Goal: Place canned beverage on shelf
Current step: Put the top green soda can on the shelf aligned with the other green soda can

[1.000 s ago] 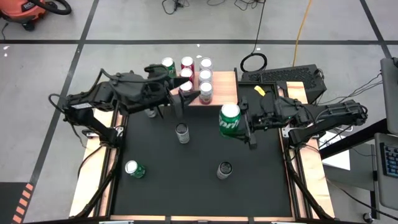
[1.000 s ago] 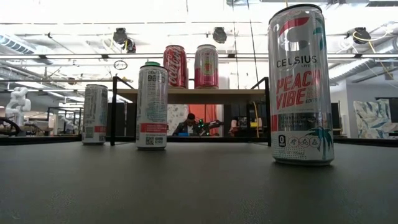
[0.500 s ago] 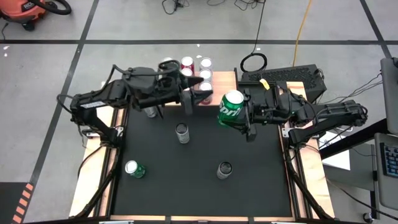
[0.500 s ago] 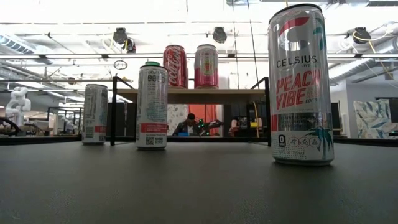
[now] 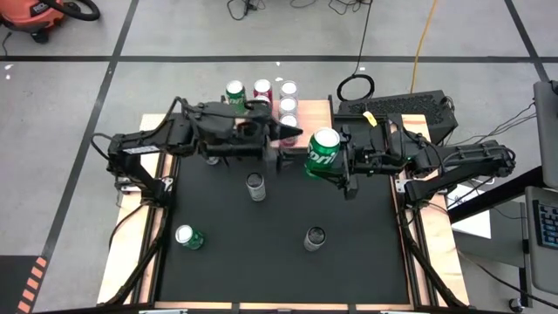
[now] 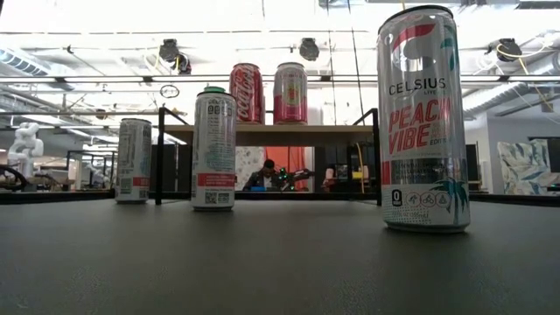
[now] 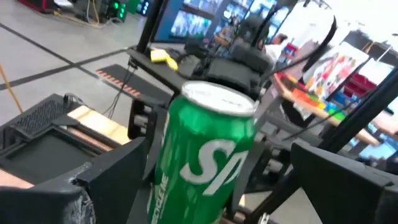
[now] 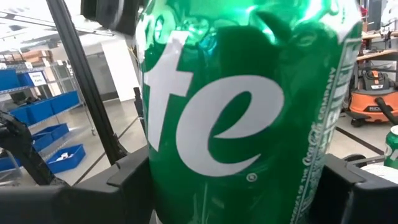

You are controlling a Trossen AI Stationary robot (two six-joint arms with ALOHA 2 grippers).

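On the black mat, a green can stood near the 8 o'clock corner, close to the left edge. A dark-topped can stood toward 5 o'clock, and a grey can stood just left of the middle. Lots of bare mat lay around these three, so there was wide room along the near side.

Farther in, the right gripper held the big green Sprite can up above the mat, toward 1 o'clock from the middle. Its fingers were squeezed on the can's sides. The left gripper was just beside the can at 11 o'clock, with its fingers spread wide and nothing in them.

At 12 o'clock stood the shelf, its wood top at the far edge of the table. Red and pink cans filled its left part, and a green can stood at the left end. The right part of the top was bare wood.
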